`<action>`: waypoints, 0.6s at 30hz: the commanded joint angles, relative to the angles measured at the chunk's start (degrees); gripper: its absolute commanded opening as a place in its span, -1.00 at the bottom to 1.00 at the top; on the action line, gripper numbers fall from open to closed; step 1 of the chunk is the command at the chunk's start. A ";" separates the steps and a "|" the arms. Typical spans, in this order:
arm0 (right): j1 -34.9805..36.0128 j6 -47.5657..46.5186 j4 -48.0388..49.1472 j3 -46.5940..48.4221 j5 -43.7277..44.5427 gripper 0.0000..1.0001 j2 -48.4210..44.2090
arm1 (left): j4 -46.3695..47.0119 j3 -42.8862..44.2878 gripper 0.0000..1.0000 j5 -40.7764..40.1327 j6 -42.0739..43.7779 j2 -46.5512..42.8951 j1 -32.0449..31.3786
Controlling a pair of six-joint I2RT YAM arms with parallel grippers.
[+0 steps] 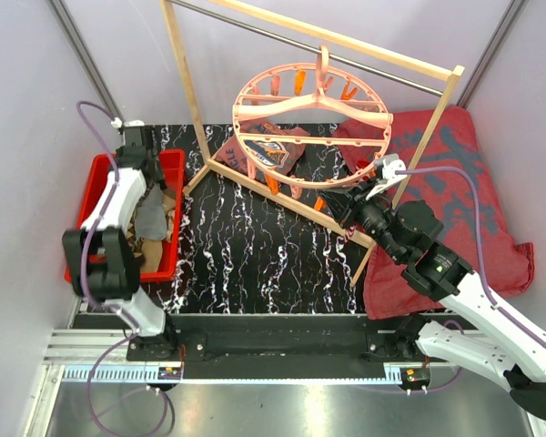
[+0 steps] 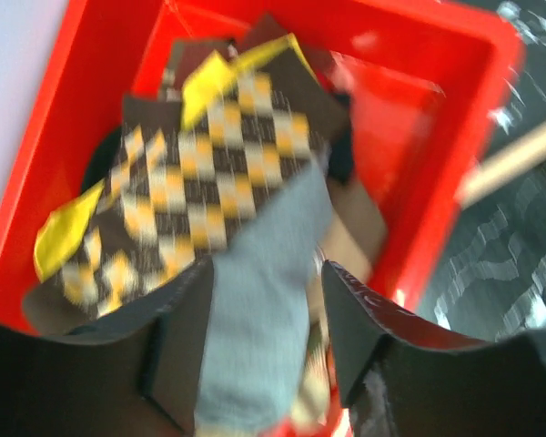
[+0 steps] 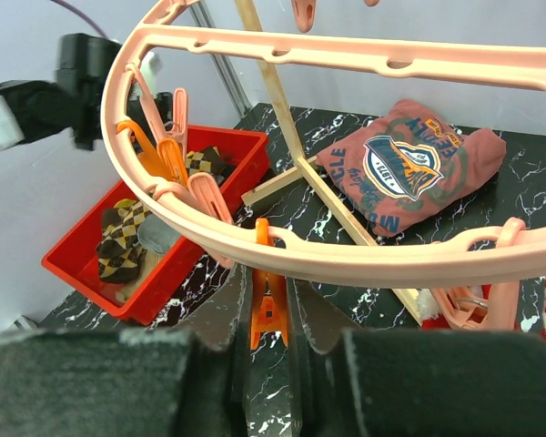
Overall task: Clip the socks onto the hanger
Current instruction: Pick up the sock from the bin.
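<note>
Red bin (image 2: 419,209), left edge of table: my left end effector (image 2: 266,282) straddles the grey sock (image 2: 259,246), jaws apart, not yet pinching. Pick step, I judge. My right end effector (image 3: 267,296) is clamped on an orange clip (image 3: 267,319) under the hanger (image 3: 346,259) rim. Next: close, lift, carry the sock to the clip.

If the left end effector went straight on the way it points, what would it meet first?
Probably the grey sock between its fingers, inside the red bin; blur leaves the depth unclear.

Red bin (image 1: 172,166) L, wood rack (image 1: 184,77) ctr, dark-red cloth (image 1: 491,218) R.
</note>
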 commanded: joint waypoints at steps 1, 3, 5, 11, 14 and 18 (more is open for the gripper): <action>0.28 -1.67 -0.07 -0.15 -0.95 -0.74 -0.73 | 0.43 7.36 0.01 -0.72 0.84 9.76 2.93; 0.36 -1.76 -0.16 -0.23 -1.12 -0.74 -0.64 | 0.35 9.56 -0.07 -0.46 1.10 12.68 4.16; 0.28 -1.84 -0.16 -0.41 -1.04 -0.74 -0.73 | 0.43 12.20 -0.10 -0.45 1.28 16.37 4.68; 0.36 -2.02 -0.60 -0.50 -0.68 -0.74 -0.73 | 0.26 17.39 -0.15 -0.37 2.42 24.99 5.30; 0.36 -2.19 -0.95 -0.50 -0.25 -0.74 -0.64 | -0.09 18.98 -0.30 -0.10 3.03 27.63 5.57; 0.28 -2.20 -1.30 -0.50 -0.07 -0.74 -0.29 | 0.08 18.63 -0.55 0.86 3.38 27.98 5.74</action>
